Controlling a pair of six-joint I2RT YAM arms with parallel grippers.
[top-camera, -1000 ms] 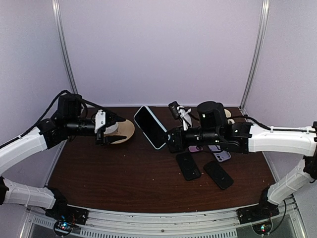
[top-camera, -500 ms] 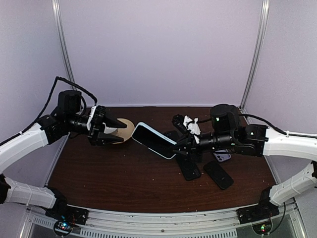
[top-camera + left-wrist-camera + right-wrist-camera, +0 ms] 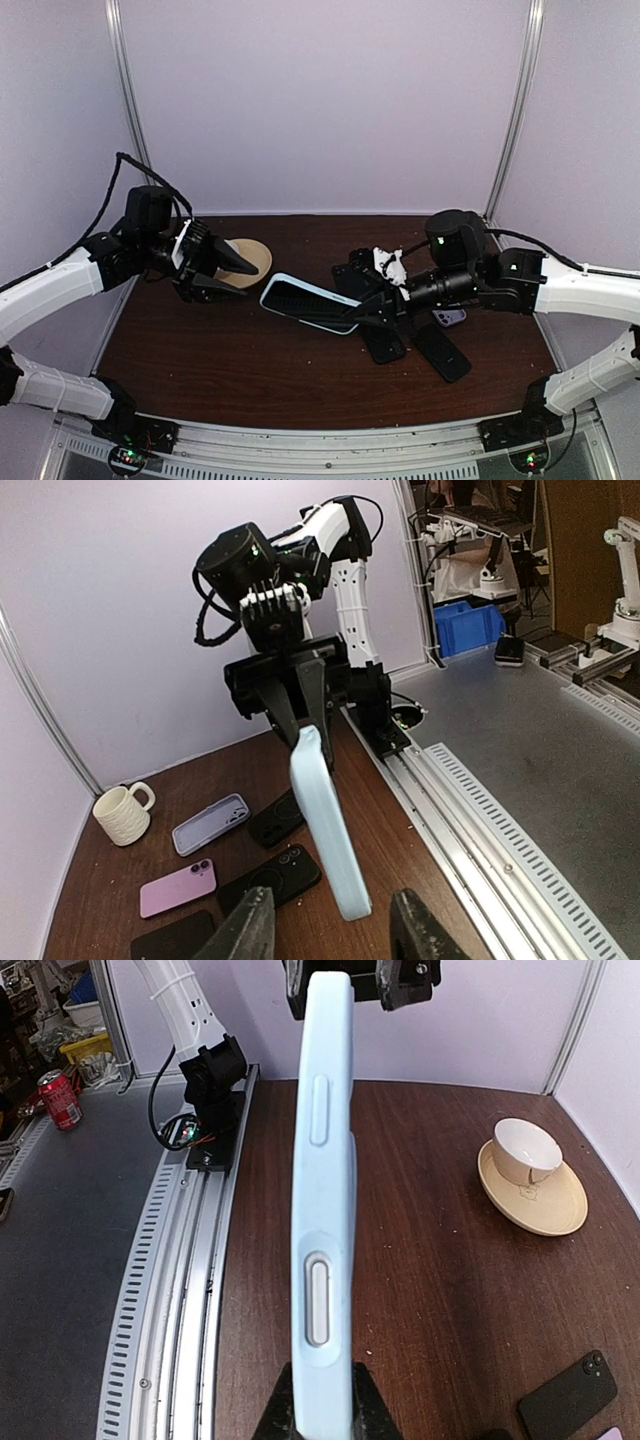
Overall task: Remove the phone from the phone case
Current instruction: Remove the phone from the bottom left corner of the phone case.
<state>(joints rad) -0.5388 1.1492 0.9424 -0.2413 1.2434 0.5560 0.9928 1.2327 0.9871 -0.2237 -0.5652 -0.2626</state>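
A phone in a light blue case point(image 3: 308, 303) is held above the table's middle, on its long edge, screen facing the front. My right gripper point(image 3: 362, 310) is shut on its right end; in the right wrist view the case's edge point(image 3: 325, 1210) stands upright between the black fingers point(image 3: 277, 1412). My left gripper point(image 3: 232, 281) is open and empty, just left of the case's free end. In the left wrist view the case point(image 3: 325, 825) hangs between and beyond my open fingertips point(image 3: 240, 935).
A cream cup on a saucer point(image 3: 243, 257) sits at the back left, behind the left gripper. Several loose phones and cases point(image 3: 440, 350) lie on the table right of centre. A white mug point(image 3: 122, 813) stands at the far right corner.
The right gripper has turned the cased phone onto its long edge and moved it toward the front. The left gripper has partly closed, risen slightly and turned toward the phone's free end.
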